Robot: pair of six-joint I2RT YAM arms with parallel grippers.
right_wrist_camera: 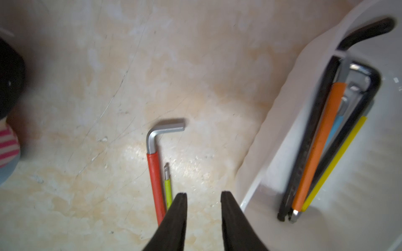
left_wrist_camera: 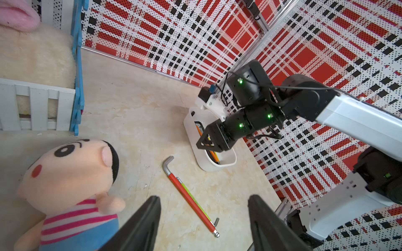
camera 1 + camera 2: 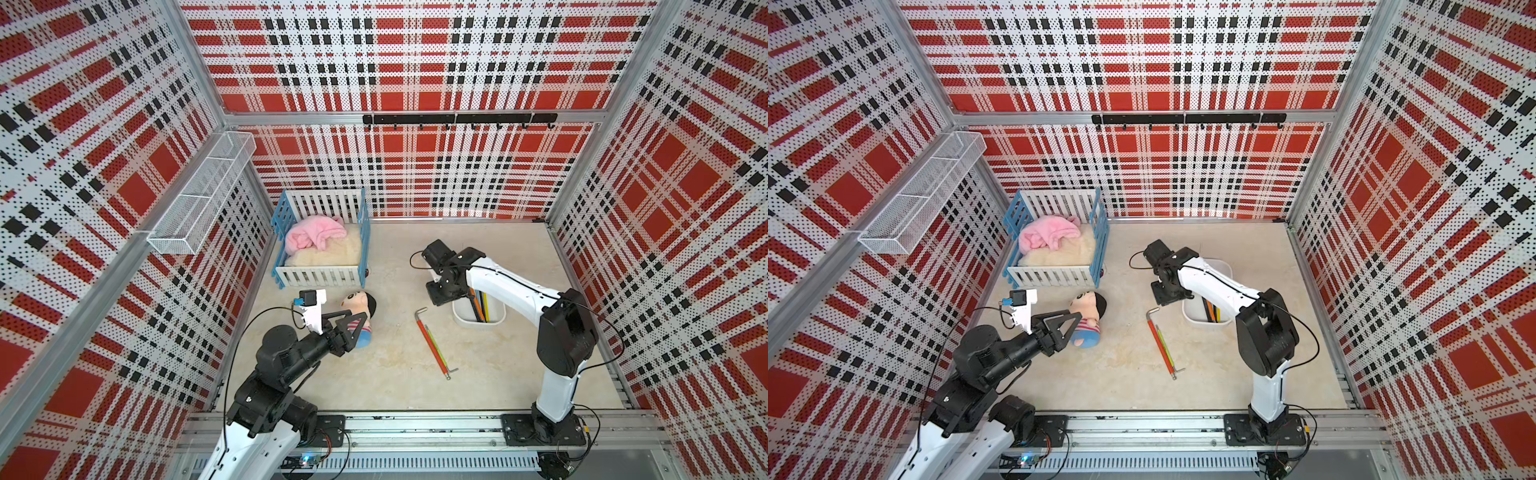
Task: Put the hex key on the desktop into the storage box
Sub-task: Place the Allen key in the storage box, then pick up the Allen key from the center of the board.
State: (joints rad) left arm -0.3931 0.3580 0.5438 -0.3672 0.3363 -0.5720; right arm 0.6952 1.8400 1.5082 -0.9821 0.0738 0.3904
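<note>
1. Our right gripper (image 1: 203, 195) hangs partly open, empty.
2. The red-sleeved L-shaped steel hex key (image 1: 154, 173) lies on the beige marbled desktop (image 1: 87, 97) by one fingertip, the white plastic storage box (image 1: 282, 108) by the other.
3. Our left gripper (image 2: 204, 196) gapes, empty.

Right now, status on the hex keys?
Left gripper, right gripper open, empty. Red hex key, green hex key on desktop beside storage box. Nothing blocking.

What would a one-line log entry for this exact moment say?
right gripper: open, empty, beside storage box | left gripper: open, empty, near doll | red hex key, green hex key: on desktop
</note>
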